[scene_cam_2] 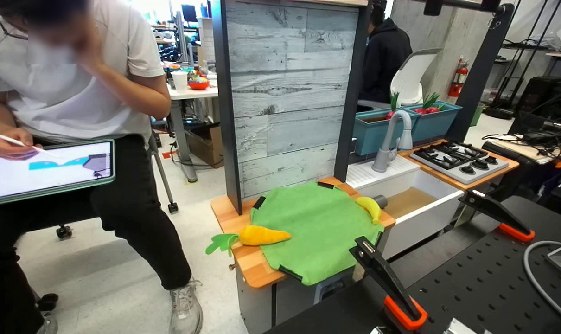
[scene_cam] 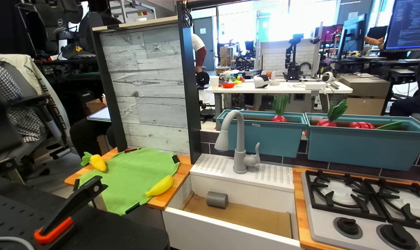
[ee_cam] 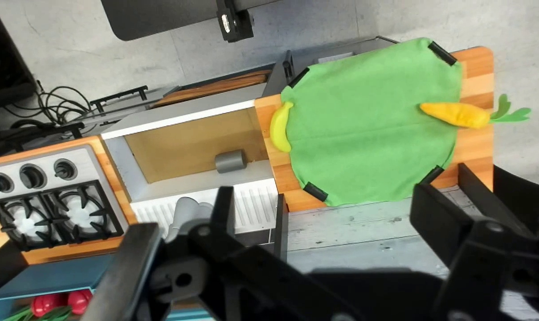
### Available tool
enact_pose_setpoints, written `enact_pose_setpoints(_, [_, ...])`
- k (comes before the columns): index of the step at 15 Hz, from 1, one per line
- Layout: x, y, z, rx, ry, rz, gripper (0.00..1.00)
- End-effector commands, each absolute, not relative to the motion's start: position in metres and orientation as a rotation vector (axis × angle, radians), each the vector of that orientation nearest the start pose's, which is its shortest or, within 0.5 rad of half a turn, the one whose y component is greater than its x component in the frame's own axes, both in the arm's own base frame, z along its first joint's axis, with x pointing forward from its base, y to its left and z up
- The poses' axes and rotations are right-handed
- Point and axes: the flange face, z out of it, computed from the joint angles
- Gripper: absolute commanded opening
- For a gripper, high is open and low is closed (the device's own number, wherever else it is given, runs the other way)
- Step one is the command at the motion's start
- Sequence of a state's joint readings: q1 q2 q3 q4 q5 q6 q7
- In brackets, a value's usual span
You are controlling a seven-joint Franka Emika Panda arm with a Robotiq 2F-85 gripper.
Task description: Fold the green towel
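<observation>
The green towel lies spread out flat on the wooden counter, in both exterior views (scene_cam: 137, 173) (scene_cam_2: 313, 227) and in the wrist view (ee_cam: 372, 129). A faint crease runs across its middle, and part of it overhangs the counter's front edge. Several black strips sit at its corners. A yellow banana (ee_cam: 280, 127) touches one side edge. A yellow carrot (ee_cam: 459, 114) lies with its tip on the opposite side. My gripper (ee_cam: 324, 194) shows clearly only in the wrist view. It is open, its fingers wide apart with nothing between them, apart from and above the towel.
A grey plank wall (scene_cam_2: 290, 97) stands behind the towel between dark posts. The sink (scene_cam: 231, 232) with a tall grey faucet (scene_cam: 240, 146) adjoins the counter. Beyond are a stove (scene_cam: 338, 194) and teal bins (scene_cam: 362, 149). A black clamp (scene_cam_2: 387, 273) rises near the towel's front. A person sits close by.
</observation>
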State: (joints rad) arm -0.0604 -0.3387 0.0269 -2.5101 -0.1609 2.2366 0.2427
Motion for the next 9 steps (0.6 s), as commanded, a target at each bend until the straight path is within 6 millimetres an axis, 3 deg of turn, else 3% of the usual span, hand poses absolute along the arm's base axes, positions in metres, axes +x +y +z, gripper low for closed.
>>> enact_pose_setpoints(1, [0.4324, -0.0192, 0.4089, -3.256, 0.297, -0.126, 1.0])
enact_pose_setpoints(9, [0.4346, -0.0193, 0.4129, -3.255, 0.297, -0.14, 1.0])
